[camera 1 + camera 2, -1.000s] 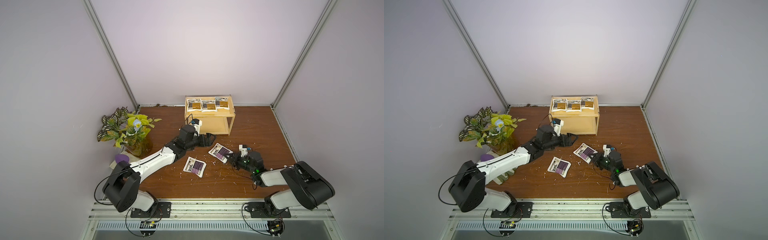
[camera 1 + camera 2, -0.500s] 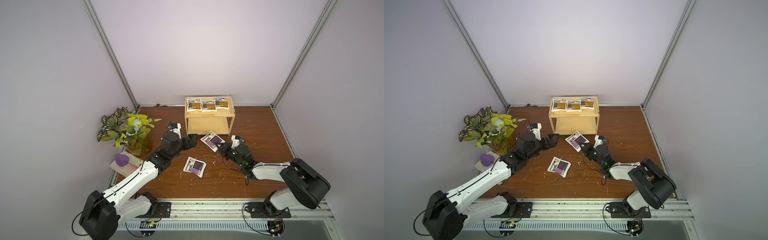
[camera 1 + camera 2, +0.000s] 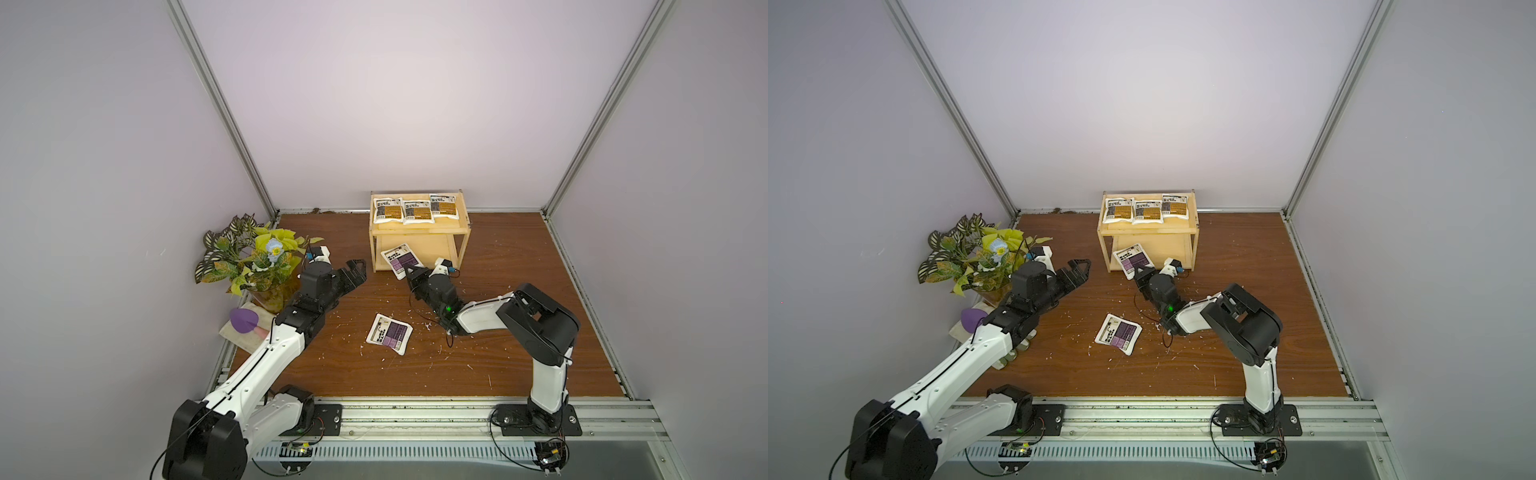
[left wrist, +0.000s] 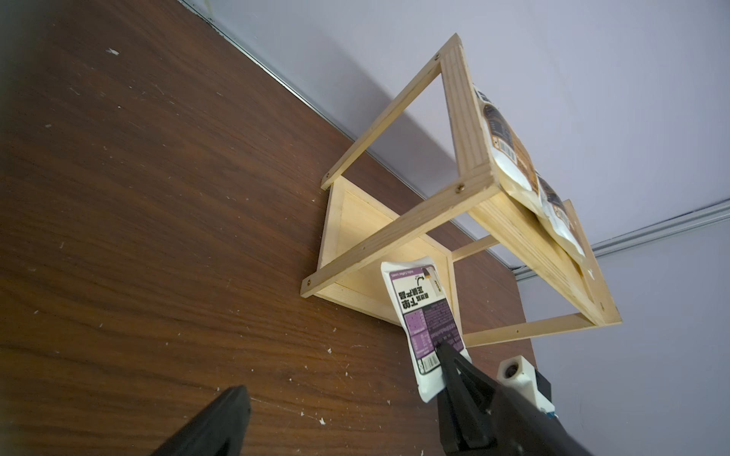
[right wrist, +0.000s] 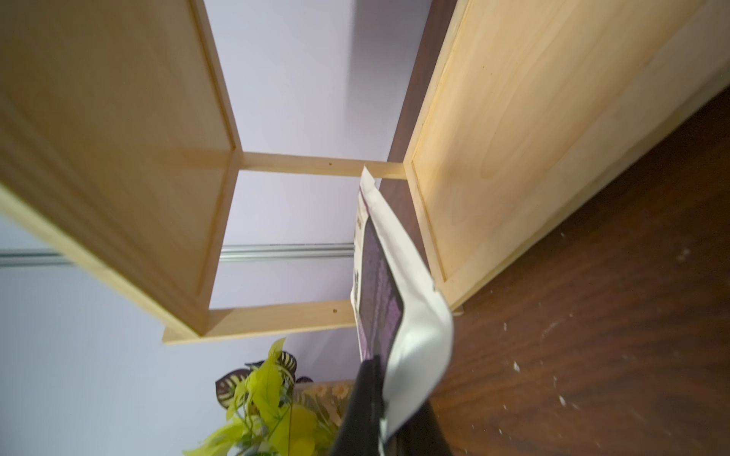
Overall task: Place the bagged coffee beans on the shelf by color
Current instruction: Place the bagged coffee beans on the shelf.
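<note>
- Three orange-brown pouches (image 3: pixel 417 210) are laid side by side on the upper board of the shelf (image 3: pixel 415 229); that colour is judged to be sorted.
- One purple pouch (image 3: pixel 400 261) is pinched at its near corner by the closed jaws of the right gripper (image 3: pixel 410 275). It is held tilted at the front of the lower board, toward the shelf's left side.
- The far end of this pouch is seen over the lower board's front rim, but whether it touches the wood cannot be told.
- This pouch is not yet released, so its placing is judged half done: it has to be pushed further in, laid flat and let go.
- The second purple pouch (image 3: pixel 389 333) is lying flat and label up on the table (image 3: pixel 498 332), well apart from the shelf and between the two arms; it is not yet picked up.
- The left gripper (image 3: pixel 355 270) is held near the shelf's left front leg, with its jaws spread and nothing between them.
- In all, three of five pouches are judged placed, one is at the shelf and one is left; room for both purple pouches is seen on the lower board.
</note>
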